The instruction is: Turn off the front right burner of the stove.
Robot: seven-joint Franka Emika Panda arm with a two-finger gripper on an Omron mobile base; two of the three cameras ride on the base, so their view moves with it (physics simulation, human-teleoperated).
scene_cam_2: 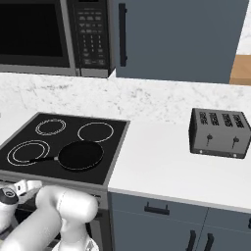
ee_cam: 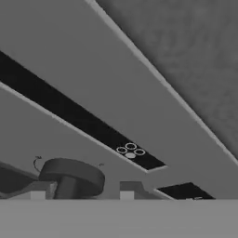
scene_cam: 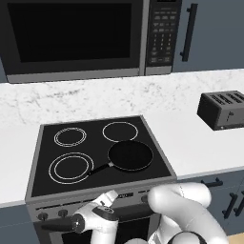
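gripper (ee_cam: 81,195) astride knob (ee_cam: 72,179), jaws apart | stove (scene_cam: 35,162) | pan (scene_cam: 130,156) handle points front-left

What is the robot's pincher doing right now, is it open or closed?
Gripper: open, its two small fingertips spread on either side of a round dark stove knob, not yet clamped on it.

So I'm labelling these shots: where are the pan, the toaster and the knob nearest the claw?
pan (scene_cam: 130,155): left base view, middle of its dark inside.
toaster (scene_cam_2: 219,133): right base view, its front face.
knob (ee_cam: 71,176): hand view, its round dark side.
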